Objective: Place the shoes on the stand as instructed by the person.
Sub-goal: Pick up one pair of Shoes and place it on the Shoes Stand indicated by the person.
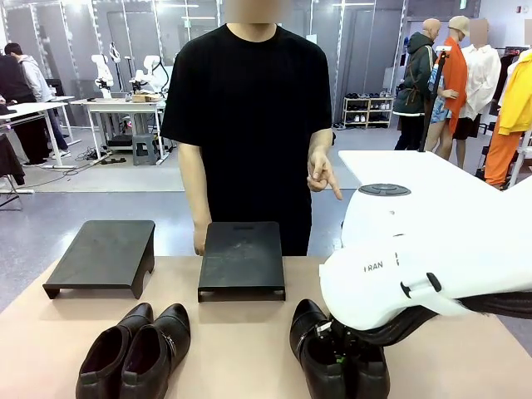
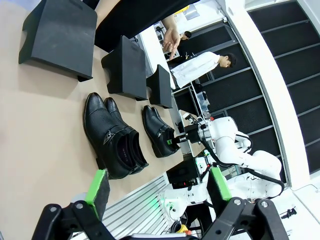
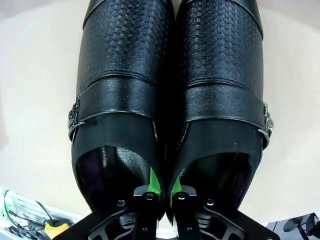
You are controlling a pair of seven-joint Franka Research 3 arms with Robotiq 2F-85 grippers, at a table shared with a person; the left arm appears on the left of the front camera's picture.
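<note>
Left end effector [image 2: 157, 186]: jaws wide apart, green pads facing each other, hanging over the near left edge of the tabletop [image 1: 241, 349]. Left stand [image 1: 104, 253]: low black platform, far left on the tabletop, top bare. Left pair [image 1: 137, 353]: two glossy black shoes side by side and touching, near left, toes pointing far towards the gap between the left stand and the middle stand; a strap crosses each instep. Middle stand [image 1: 242, 256]: same black platform, at the far centre, just right of the left stand and apart from it, top bare. Person [image 1: 249, 125]: black T-shirt, standing at the far side behind the middle stand; one hand [image 1: 199, 241] down at the far tabletop edge beside that stand, the other hand [image 1: 322, 174] raised at waist height with a finger pointing down and to the right. Right pair [image 1: 320, 349]: black shoes with textured toes, a strap and a small metal buckle on each outer side, near right on the tabletop, toes pointing far, partly covered by the white right arm [image 1: 432, 266]. Right end effector [image 3: 162, 187]: at the heel end of the right pair, one finger inside each shoe opening, jaws drawn together and clamped on the two adjoining inner walls. Third stand [image 2: 160, 85]: black platform in line with the other two at the far right, as the left wrist view shows.
</note>
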